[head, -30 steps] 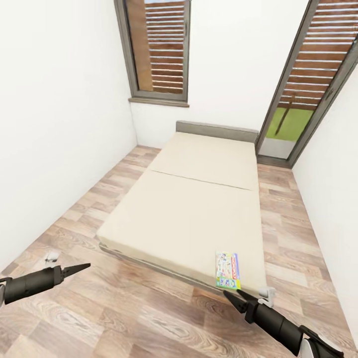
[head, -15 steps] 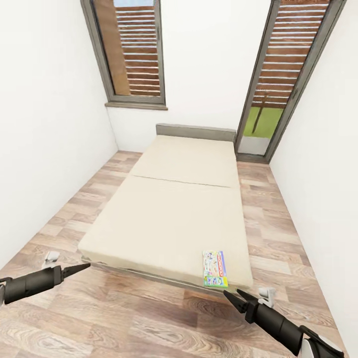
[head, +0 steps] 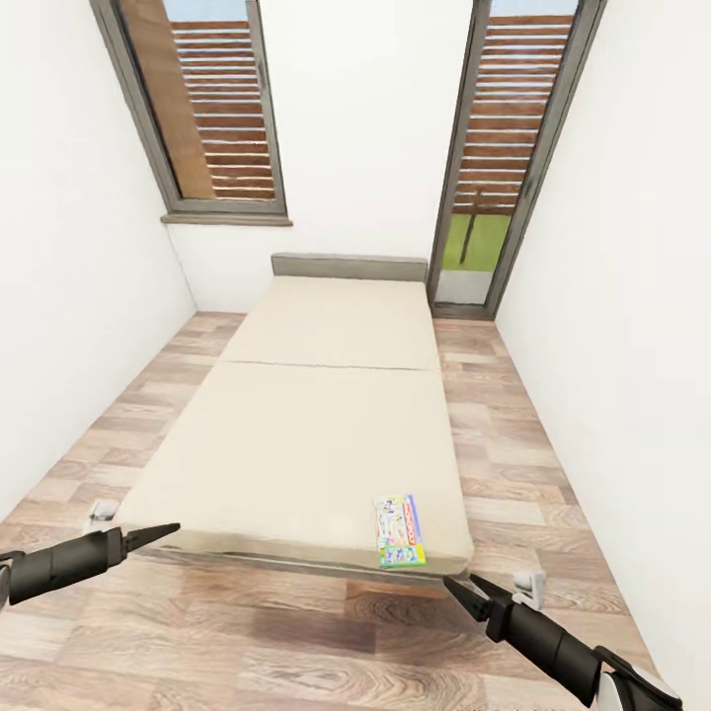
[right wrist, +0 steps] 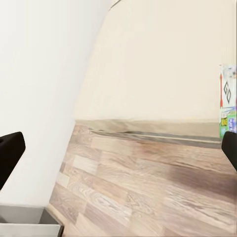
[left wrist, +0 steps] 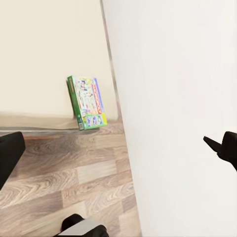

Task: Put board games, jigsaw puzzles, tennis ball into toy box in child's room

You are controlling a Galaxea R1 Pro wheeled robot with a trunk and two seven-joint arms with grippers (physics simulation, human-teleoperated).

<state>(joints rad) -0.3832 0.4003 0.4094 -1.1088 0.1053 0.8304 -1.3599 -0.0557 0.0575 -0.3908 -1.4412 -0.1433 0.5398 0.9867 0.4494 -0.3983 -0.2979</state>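
One board game [head: 400, 531], a flat box with a green, white and red printed lid, lies on the bed [head: 316, 415] at its near right corner. The left wrist view also catches this board game [left wrist: 88, 102], and the right wrist view shows it [right wrist: 228, 101] at the mattress edge. My left gripper [head: 170, 530] hovers over the floor off the bed's near left corner, open and empty. My right gripper [head: 459, 585] hangs just in front of the near right corner, a little short of the game, open and empty. The table and the toy box are out of view.
White walls close in on both sides of the bed. A tall window [head: 207, 118] and a glass door [head: 494, 168] stand at the far end. Wood-plank floor [head: 296, 632] runs in front of the bed, with a narrower strip [head: 504, 434] along its right side.
The whole view has shifted, so the bed and the board game now sit further left and squarer in the picture. Both arms hold the same pose.
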